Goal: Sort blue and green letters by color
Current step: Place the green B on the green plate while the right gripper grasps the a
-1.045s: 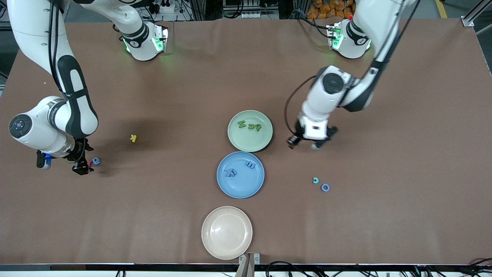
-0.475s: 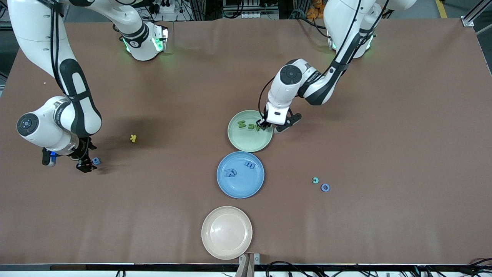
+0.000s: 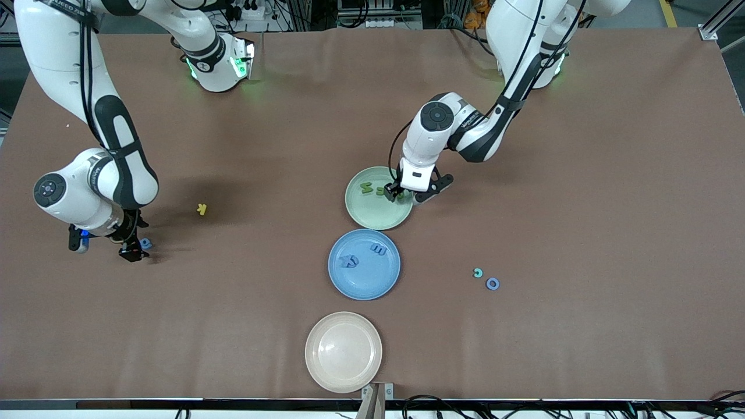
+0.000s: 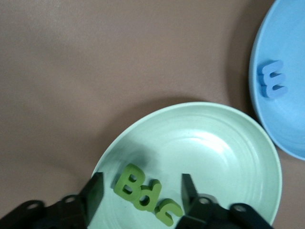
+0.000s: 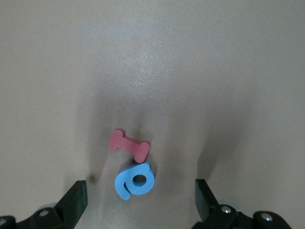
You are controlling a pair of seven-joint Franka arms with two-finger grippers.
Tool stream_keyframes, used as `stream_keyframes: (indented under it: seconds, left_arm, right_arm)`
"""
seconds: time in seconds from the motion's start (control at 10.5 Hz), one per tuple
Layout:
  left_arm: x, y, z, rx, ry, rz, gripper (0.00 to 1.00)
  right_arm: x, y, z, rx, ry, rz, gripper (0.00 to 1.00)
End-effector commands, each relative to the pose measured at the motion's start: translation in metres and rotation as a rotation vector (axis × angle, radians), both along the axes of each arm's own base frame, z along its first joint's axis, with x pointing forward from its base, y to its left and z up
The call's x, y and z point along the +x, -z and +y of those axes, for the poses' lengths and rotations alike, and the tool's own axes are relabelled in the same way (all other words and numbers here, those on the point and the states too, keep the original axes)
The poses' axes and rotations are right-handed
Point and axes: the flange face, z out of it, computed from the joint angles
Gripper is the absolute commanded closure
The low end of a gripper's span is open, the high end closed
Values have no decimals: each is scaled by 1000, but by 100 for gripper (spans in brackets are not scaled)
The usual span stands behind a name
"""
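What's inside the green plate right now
Several green letters lie together in the green plate. The open left gripper hangs over them and hides some in the front view, so an exact count is uncertain.

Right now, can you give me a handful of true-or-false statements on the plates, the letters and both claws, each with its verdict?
1. The left claw is open over the green plate. True.
2. The cream plate holds a letter. False: nothing lies in it.
3. The right claw grips the blue letter. False: open around it, not touching.
4. A red letter lies beside that blue letter. True.
5. The blue plate holds green letters. False: blue ones.
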Motion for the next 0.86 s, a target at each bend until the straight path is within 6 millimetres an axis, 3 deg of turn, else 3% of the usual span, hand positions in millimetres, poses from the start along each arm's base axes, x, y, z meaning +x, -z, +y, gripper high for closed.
stream_keyframes:
  seconds: [0.0,0.1,0.29,0.38,0.67,0.76]
  left_arm:
    - [14,-18,5,11,-21,-1,0]
    - [27,-29,9,16,-36,-9,0]
    - [46,-42,21,41,-57,-8,0]
    - [58,-48,33,63,-66,-6,0]
    - [69,-49,49,107,-71,10,0]
    - [69,-47,50,119,-58,5,0]
  right_arm:
    - [-2,5,-3,19,4,-16,0]
    - [-2,6,-2,15,2,-21,2]
    - [-3,9,-4,14,-22,-17,61]
    - [-3,9,-7,14,-31,-17,75]
    - [-4,9,-7,14,-39,-15,91]
    - [-3,10,-6,15,-40,-15,91]
